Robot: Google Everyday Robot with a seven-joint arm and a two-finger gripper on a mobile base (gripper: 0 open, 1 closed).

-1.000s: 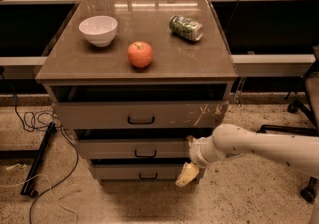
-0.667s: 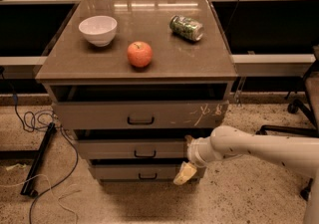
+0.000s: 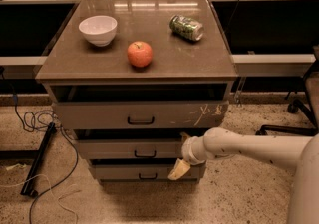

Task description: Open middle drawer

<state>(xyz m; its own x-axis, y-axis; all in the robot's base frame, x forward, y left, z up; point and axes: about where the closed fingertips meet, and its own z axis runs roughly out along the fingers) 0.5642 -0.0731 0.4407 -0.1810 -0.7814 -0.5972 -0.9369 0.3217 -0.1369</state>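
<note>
The end effector (image 3: 178,169), wide open, is hovering off the middle drawer (image 3: 114,149)'s right end, risking missing its handle (image 3: 145,154).

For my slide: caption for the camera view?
Gripper by the middle drawer's right end; bowl, apple, can on cabinet.

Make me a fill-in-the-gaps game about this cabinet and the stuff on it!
The fruit beside the white bowl is an ____.
The green can lies on its ____.
The pincer hangs at the ____ end of the middle drawer.
Missing words: apple, side, right.
</note>
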